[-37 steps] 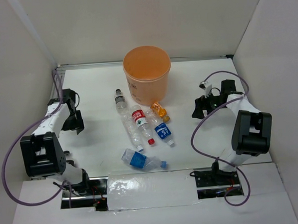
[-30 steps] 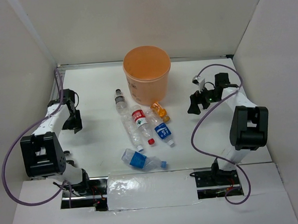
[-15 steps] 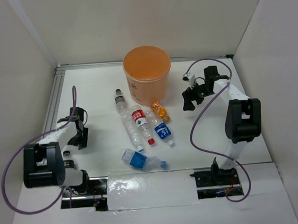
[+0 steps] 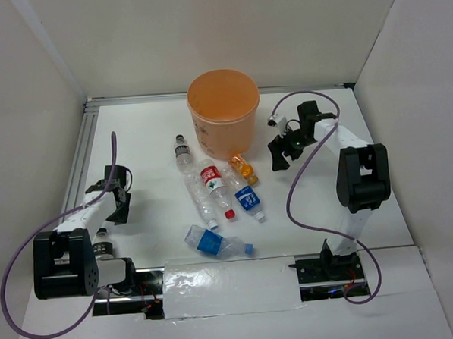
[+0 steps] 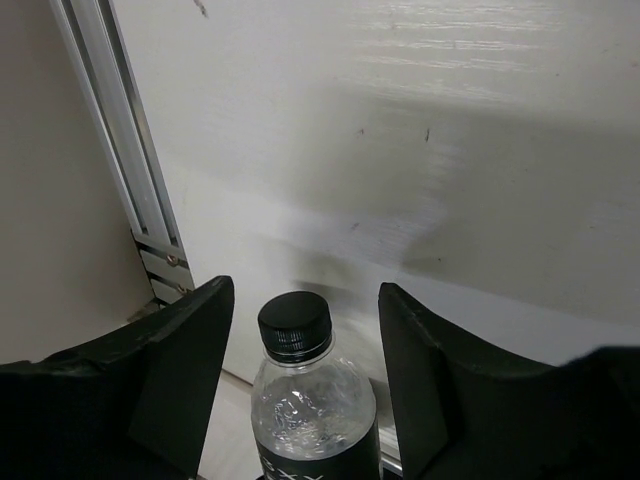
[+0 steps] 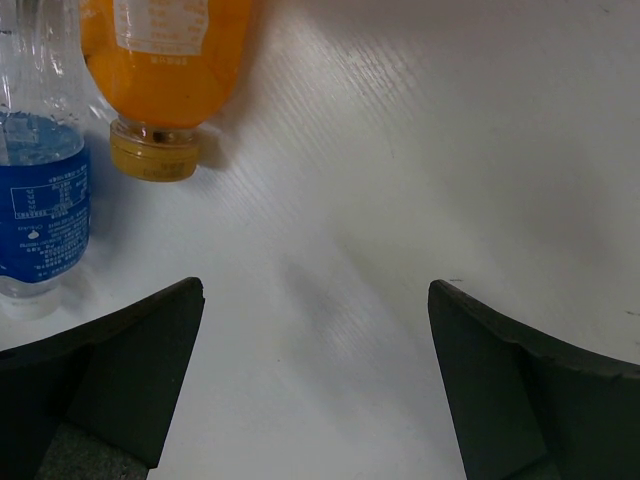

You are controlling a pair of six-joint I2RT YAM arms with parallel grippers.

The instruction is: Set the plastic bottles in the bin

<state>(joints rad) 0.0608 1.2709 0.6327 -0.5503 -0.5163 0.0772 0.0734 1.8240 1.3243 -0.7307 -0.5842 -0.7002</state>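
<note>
The orange bin (image 4: 223, 109) stands at the back centre. Several bottles lie in front of it: a dark-capped clear one (image 4: 183, 153), a long clear one (image 4: 200, 197), a red-labelled one (image 4: 213, 182), an orange one (image 4: 242, 167) and two blue-labelled ones (image 4: 248, 199) (image 4: 215, 244). My right gripper (image 4: 279, 153) is open and empty, just right of the orange bottle (image 6: 165, 60). My left gripper (image 4: 120, 207) is open. In its wrist view the left gripper (image 5: 305, 285) frames a black-capped, dark-labelled bottle (image 5: 312, 400), with a gap on the left side.
An aluminium rail (image 4: 80, 158) runs along the table's left edge and also shows in the left wrist view (image 5: 120, 150). White walls close in the left, back and right. Purple cables loop off both arms.
My right gripper has swung left and forward, from the right side to just beside the orange bottle. My left arm has drawn back toward the near left. The bottles have not moved.
</note>
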